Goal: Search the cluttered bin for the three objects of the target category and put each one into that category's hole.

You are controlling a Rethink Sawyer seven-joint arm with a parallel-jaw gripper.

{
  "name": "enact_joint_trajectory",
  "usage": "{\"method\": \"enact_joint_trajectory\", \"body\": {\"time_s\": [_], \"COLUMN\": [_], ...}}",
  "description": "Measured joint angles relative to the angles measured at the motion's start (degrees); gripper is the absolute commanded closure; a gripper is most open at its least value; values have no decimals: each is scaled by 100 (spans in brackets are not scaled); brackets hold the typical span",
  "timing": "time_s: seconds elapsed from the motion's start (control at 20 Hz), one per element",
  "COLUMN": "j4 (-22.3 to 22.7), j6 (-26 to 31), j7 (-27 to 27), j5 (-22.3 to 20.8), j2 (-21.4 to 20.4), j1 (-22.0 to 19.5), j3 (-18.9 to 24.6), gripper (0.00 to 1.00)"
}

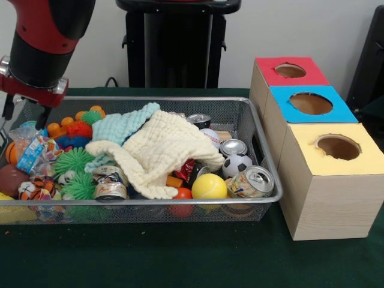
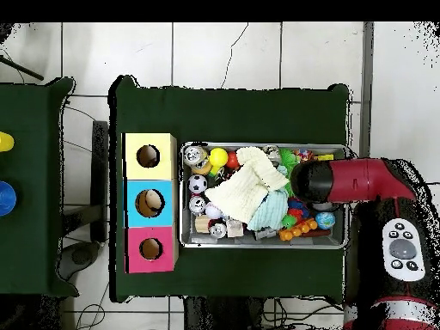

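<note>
Target category isn't given, so exact targets can't be told. Candidates: balls and cans, many at the bin's box end, well away from the gripper [image 1: 24,114], which hangs over the opposite end above wrapped toys. Yellow ball [image 1: 209,186] smooth, round; soccer ball [image 1: 237,165] and baseball [image 1: 210,137] just beyond it. Alu can [image 1: 251,182] lies on its side, long axis roughly across the bin. Cream cloth [image 1: 162,153] and teal cloth [image 1: 123,126], soft waffle knit, sit between, prob. hiding more. Wire-mesh bin [image 1: 240,114]. Three wood boxes w/ holes: yellow [image 1: 360,162], blue [image 1: 336,111], red [image 1: 270,75]. Gripper: fingers apart, holding nothing.
</note>
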Motion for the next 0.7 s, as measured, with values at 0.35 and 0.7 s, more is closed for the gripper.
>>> {"method": "enact_joint_trajectory", "body": {"time_s": [0.35,0.7], "j4": [-2,-6], "j6": [-375,-1177], "j7": [24,120], "j5": [16,16], "j2": [165,593], "j1": [94,422], "j3": [-179,-596], "gripper": [0,0]}}
